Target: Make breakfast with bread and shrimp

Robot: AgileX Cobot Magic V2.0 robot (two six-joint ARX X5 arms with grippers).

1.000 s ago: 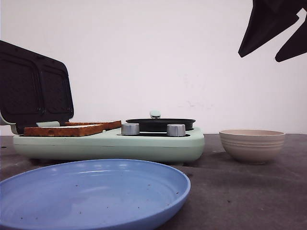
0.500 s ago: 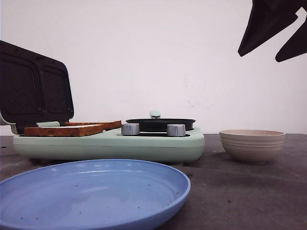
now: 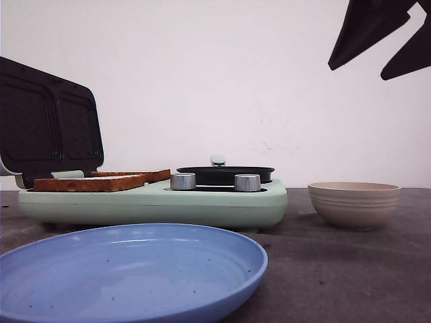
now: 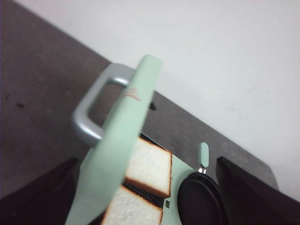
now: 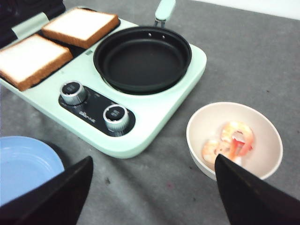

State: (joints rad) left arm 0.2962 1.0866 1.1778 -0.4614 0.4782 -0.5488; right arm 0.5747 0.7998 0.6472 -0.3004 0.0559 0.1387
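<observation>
On the table in the front view, the bread (image 3: 101,180) lies on the open grill (image 3: 151,202) at 9 o'clock; the bowl (image 3: 354,204) sits at 3 o'clock, the right gripper (image 3: 380,33) spread high at 1 o'clock. Left wrist view: left gripper (image 4: 140,206) fingers parted wide, holding nothing, above the lid (image 4: 117,145). Right wrist view: fingers apart and empty; shrimp (image 5: 229,140) lie in the bowl beside the pan (image 5: 142,58).

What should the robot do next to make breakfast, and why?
Probably lower the right claw toward the bowl to pick up a shrimp. The two bread slices already lie on the grill plates, the pan is empty, and the shrimp are in the bowl. The right claw hangs open high above the table, nearest the bowl.
</observation>
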